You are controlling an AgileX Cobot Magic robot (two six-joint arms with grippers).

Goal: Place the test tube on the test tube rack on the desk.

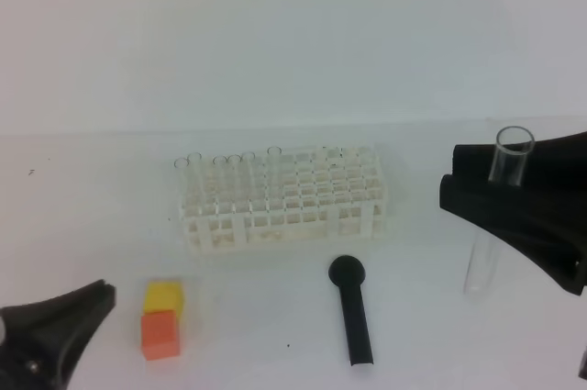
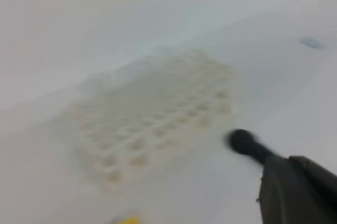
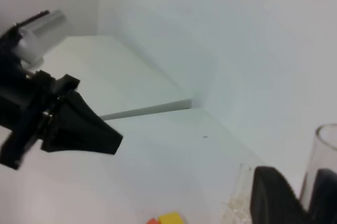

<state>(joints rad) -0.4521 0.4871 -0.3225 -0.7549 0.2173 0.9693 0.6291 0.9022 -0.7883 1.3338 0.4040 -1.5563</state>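
The test tube, clear with an open rim, stands nearly upright at the right, and my right gripper is shut on its middle. Its lower end hangs close to the desk; contact cannot be told. In the right wrist view the tube sits between the dark fingers. The white test tube rack stands mid-desk, left of the held tube, with several clear tubes in its back-left holes. My left gripper rests shut and empty at the bottom left. The left wrist view shows the rack blurred.
A black round-headed tool lies in front of the rack, also seen in the left wrist view. A yellow block and an orange block sit front left of the rack. A white wall rises behind the desk.
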